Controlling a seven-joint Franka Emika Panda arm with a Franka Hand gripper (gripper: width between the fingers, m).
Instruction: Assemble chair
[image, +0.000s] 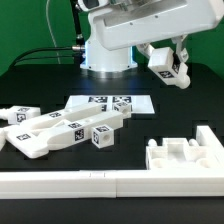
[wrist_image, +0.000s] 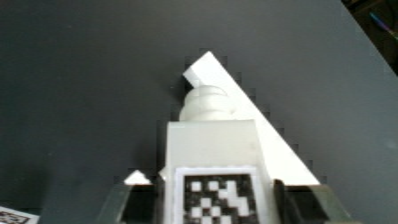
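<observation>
Hanging over the surface (image: 40, 90) near the corner on the side of the arm base (image: 108, 58), at the exterior view's right, the hand (image: 172, 58) is seen pinching a tagged white chair piece (image: 167, 68) (a tapered tip shows in the wrist view). More chair parts (image: 55, 130) are heaped by the edge along the border rail (image: 90, 182), toward the exterior view's left; the slotted seat block (image: 188, 155) is set at that edge's other corner, just beside the rail.

Layout on the table (image: 40, 85).
Loose parts (image: 50, 132) at exterior view's left, marker board (image: 108, 103) behind, seat block (image: 185, 152) right, rail (image: 60, 183) frontmost.
</observation>
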